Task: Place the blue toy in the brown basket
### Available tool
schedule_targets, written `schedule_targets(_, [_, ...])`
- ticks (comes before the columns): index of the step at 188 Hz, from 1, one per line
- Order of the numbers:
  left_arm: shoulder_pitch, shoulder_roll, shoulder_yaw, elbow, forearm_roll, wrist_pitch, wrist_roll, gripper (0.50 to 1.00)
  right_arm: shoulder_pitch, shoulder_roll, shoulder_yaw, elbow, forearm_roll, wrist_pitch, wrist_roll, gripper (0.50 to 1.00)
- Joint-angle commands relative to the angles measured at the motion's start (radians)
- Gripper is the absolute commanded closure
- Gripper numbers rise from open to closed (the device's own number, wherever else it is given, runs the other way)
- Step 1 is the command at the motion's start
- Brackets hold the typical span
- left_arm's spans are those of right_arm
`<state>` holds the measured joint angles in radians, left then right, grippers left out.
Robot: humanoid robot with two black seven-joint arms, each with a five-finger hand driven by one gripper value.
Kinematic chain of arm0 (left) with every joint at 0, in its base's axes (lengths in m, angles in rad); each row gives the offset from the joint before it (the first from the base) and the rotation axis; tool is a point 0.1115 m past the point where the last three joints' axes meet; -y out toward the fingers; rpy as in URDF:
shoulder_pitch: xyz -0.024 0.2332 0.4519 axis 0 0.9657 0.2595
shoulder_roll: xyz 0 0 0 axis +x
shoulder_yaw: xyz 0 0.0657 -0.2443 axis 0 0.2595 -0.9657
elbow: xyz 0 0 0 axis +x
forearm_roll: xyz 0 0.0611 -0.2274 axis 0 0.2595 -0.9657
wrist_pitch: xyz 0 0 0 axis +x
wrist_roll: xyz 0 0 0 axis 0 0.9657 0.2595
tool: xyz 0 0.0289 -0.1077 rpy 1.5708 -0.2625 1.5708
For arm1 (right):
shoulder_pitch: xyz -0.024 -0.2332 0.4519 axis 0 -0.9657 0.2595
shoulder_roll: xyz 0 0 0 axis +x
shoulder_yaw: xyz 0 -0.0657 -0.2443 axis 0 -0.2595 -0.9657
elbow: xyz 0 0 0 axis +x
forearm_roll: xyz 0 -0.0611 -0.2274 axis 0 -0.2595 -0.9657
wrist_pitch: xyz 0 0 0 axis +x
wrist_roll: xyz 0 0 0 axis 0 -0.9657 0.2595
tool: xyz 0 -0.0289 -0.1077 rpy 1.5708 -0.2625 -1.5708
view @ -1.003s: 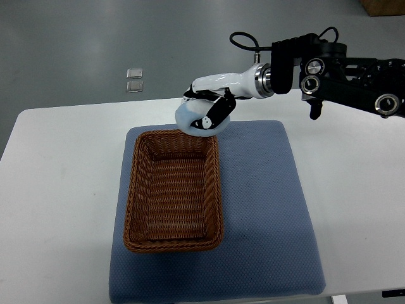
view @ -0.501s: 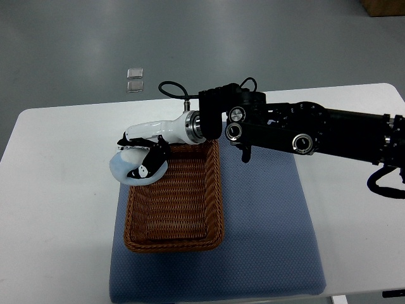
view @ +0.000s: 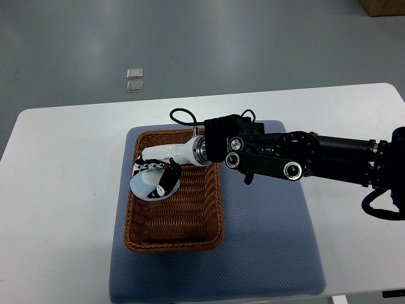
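Observation:
The pale blue round toy (view: 150, 183) is held in my right hand (view: 158, 174), whose fingers are curled around it. The hand and toy are inside the brown wicker basket (view: 215, 215), over its upper-left part, low between the walls. My right arm (view: 291, 158) reaches in from the right edge across the basket's right rim. Whether the toy touches the basket floor cannot be told. The left arm does not show.
The basket stands on a blue mat (view: 272, 240) on a white table (view: 63, 190). Two small clear squares (view: 134, 79) lie on the grey floor beyond the table.
My right hand carried the toy from above the basket's far right rim out to the left wall, then down and right into the basket. The arm reached further left.

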<state>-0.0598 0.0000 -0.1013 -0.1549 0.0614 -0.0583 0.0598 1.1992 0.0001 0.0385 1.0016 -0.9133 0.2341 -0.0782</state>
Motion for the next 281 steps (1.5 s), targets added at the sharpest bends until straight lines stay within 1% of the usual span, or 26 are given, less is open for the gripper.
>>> schedule_targets(1, [0.000, 0.000, -0.001, 0.000, 0.000, 0.000, 0.000, 0.500, -0.006, 0.000, 0.001, -0.001, -0.001, -0.001, 0.000, 0.707])
schedule_targets(12, [0.000, 0.000, -0.001, 0.000, 0.000, 0.000, 0.000, 0.500, -0.006, 0.000, 0.001, -0.001, -0.001, -0.001, 0.000, 0.701])
schedule_targets(24, [0.000, 0.000, 0.000, 0.000, 0.000, 0.000, 0.000, 0.500, -0.015, 0.000, 0.001, -0.001, -0.001, -0.001, 0.000, 0.679])
schedule_targets(52, [0.000, 0.000, 0.002, 0.000, 0.000, 0.000, 0.000, 0.500, -0.015, 0.000, 0.008, -0.001, -0.001, -0.001, 0.000, 0.673])
schedule_targets(58, [0.000, 0.000, 0.002, 0.000, 0.000, 0.002, 0.000, 0.500, -0.013, 0.000, 0.014, -0.001, 0.001, 0.001, 0.000, 0.666])
schedule_targets(67, [0.000, 0.000, 0.002, 0.000, 0.000, 0.002, 0.000, 0.500, -0.010, 0.000, 0.020, -0.001, 0.002, 0.002, 0.000, 0.642])
schedule_targets(145, [0.000, 0.000, 0.002, 0.000, 0.000, 0.003, 0.000, 0.500, 0.033, -0.066, 0.089, 0.012, 0.025, 0.024, 0.000, 0.642])
schedule_targets(173, [0.000, 0.000, 0.005, 0.000, 0.000, 0.005, 0.000, 0.500, 0.034, -0.112, 0.162, 0.012, 0.025, 0.077, 0.000, 0.642])
schedule_targets(195, [-0.002, 0.000, 0.005, 0.000, 0.000, 0.005, 0.000, 0.500, 0.034, -0.156, 0.224, 0.012, 0.027, 0.094, 0.000, 0.642])
schedule_targets(221, [0.000, 0.000, 0.002, 0.000, 0.002, 0.005, 0.000, 0.500, 0.028, -0.207, 0.294, 0.012, 0.033, 0.096, 0.000, 0.642])
schedule_targets(248, [-0.002, 0.000, 0.005, 0.000, 0.000, 0.005, 0.000, 0.500, 0.005, -0.275, 0.388, 0.012, 0.100, 0.096, 0.001, 0.642])
schedule_targets(268, [0.000, 0.000, 0.005, -0.002, 0.000, 0.005, 0.000, 0.500, -0.050, -0.322, 0.472, 0.012, 0.157, 0.094, 0.001, 0.642])
schedule_targets(281, [0.000, 0.000, 0.005, -0.002, 0.000, 0.005, 0.000, 0.500, -0.102, -0.334, 0.538, 0.009, 0.186, 0.090, 0.003, 0.642])
